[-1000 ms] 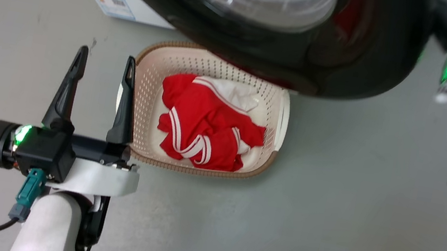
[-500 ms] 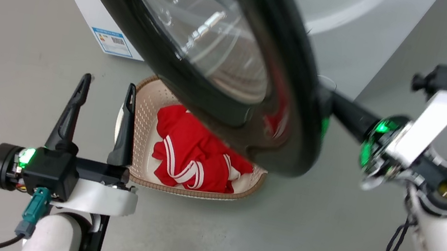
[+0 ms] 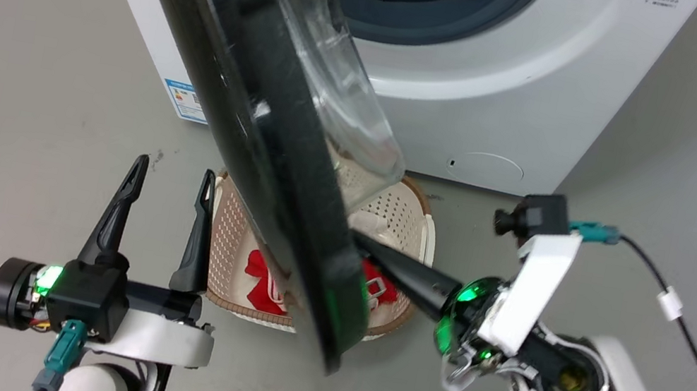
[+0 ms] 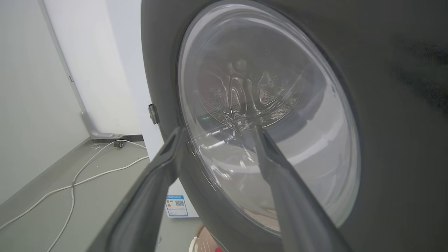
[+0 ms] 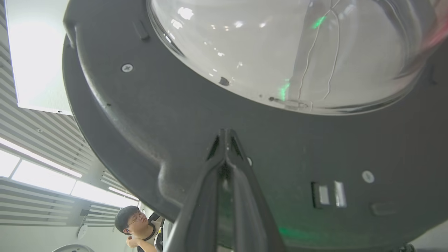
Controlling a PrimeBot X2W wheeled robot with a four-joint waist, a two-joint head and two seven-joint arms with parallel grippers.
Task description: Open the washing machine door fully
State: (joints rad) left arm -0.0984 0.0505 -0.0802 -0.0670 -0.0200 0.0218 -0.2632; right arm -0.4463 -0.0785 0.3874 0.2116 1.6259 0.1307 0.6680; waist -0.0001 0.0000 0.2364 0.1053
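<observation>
Plainly, the large round glossy black washing machine door [image 3: 242,105] is swung well out from the white front-loading washing machine [image 3: 500,107]. In the head view it is seen almost edge-on, its long line running from eleven o'clock down to five o'clock. The right gripper [image 3: 367,250] is brought to the door's inner face from the four o'clock side. In the right wrist view its fingers [image 5: 204,189] are pressed together with nothing held, and the tips appear to be set on the dark panel just below the bulging glass bowl [image 5: 287,52]. The left gripper [image 3: 175,168] is held at eight o'clock on the door's outer side, its fingers spread apart and empty; whether they touch the door cannot be told. The right arm is therefore judged the nearer and the one placed to push, and the remaining swing is judged to lie towards nine o'clock.

The right fingertips are hidden behind the door's rim in the head view. The door's top is cut off there, and the beige perforated plastic laundry basket [image 3: 408,224] with its red garment [image 3: 258,280] is half covered.
</observation>
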